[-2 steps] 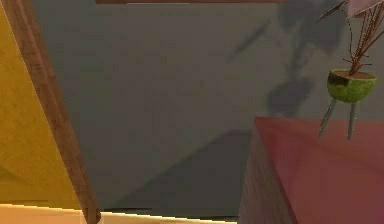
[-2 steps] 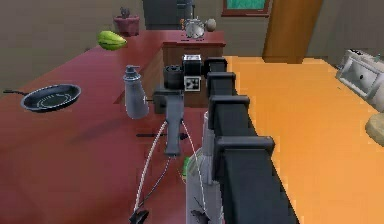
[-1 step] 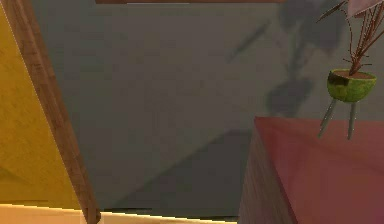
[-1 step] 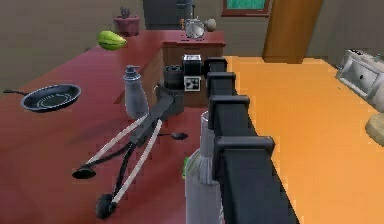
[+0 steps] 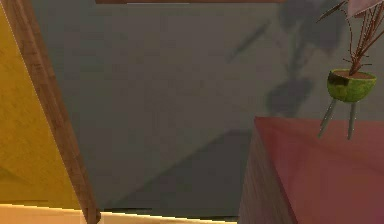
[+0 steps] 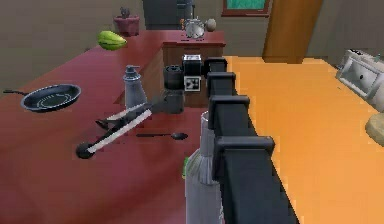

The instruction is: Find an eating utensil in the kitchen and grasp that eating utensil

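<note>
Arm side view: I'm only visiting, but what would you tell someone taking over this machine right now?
Hand-over: the tool is out at the red-brown counter; I cannot tell whether it holds anything. A dark spoon lies on the counter beside the arm. Done: utensil found. Left: grasp it and lift it clear.

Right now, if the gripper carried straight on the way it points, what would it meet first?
Probably the bare red table at the gripper's tips; height above it is unclear. The dark pan sits off that line.
</note>
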